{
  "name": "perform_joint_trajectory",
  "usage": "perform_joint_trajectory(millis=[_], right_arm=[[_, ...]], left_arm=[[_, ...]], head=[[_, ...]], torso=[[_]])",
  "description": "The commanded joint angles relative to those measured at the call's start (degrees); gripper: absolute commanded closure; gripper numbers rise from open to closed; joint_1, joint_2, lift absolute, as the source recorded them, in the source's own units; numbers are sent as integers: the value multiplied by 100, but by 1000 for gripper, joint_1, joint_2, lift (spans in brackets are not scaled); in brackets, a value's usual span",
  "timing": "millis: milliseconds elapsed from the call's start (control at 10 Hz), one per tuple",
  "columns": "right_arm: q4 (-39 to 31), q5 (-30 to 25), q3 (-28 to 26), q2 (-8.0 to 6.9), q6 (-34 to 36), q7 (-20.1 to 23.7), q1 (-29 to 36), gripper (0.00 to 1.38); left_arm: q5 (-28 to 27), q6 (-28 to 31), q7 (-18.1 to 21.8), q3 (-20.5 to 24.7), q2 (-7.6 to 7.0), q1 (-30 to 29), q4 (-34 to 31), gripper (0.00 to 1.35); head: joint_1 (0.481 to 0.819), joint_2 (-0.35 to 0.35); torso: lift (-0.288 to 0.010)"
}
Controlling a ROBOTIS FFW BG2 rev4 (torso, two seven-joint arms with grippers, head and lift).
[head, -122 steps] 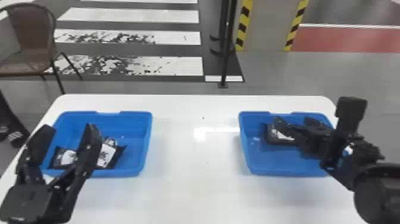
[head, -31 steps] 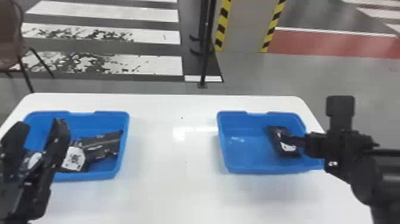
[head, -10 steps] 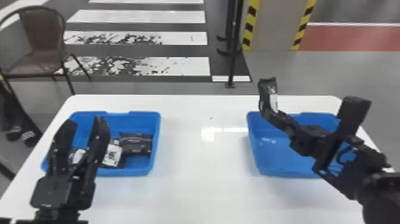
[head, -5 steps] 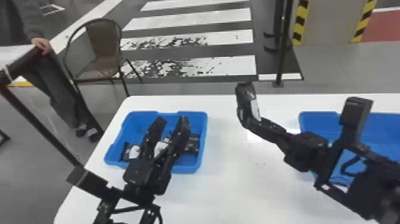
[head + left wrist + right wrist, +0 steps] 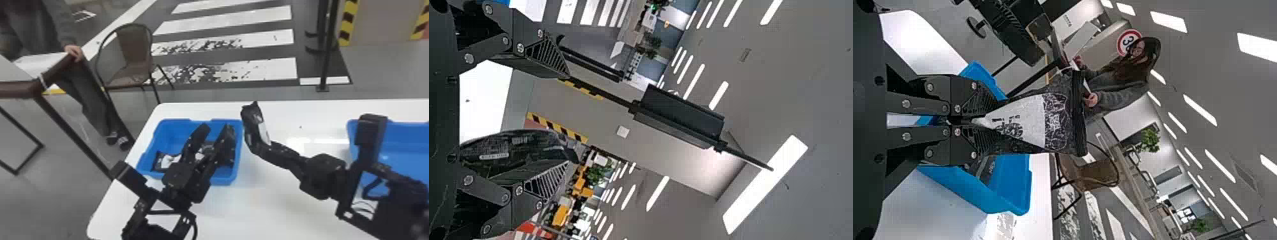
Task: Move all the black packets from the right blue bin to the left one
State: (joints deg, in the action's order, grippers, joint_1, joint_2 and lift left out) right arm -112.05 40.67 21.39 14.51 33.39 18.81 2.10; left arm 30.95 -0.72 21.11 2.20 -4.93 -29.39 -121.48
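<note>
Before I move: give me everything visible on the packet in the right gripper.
The packet is a black, creased, glossy film-like pouch; its white, black-printed panel tapers toward the pinched end. The right gripper clamps that end; the far end is flat and straight. It points up, leaning slightly, near the left blue bin's right rim.

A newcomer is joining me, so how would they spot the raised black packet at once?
On the white table, find the left blue plastic bin. Just right of it in the head view, the black right end effector grips a black packet with a white patch. Unlike the black packets lying in the bin, this one is held upright in the air.
</note>
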Motion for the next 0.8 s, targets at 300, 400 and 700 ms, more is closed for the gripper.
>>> perform_joint_trajectory(millis=[300, 400, 700], right_arm=[[159, 92, 363, 7, 8, 0, -224, 1087], [159, 161, 466, 7, 8, 0, -210, 1087], [131, 229, 672, 25, 92, 0, -238, 1087]], left_arm=[[1, 311, 16, -300, -70, 85, -79, 466], [1, 227, 16, -265, -61, 85, -79, 466], [-56, 255, -2, -220, -52, 42, -79, 466]], head=[[695, 286], [695, 285], [695, 324]], torso=[[-140], [-140], [-140]])
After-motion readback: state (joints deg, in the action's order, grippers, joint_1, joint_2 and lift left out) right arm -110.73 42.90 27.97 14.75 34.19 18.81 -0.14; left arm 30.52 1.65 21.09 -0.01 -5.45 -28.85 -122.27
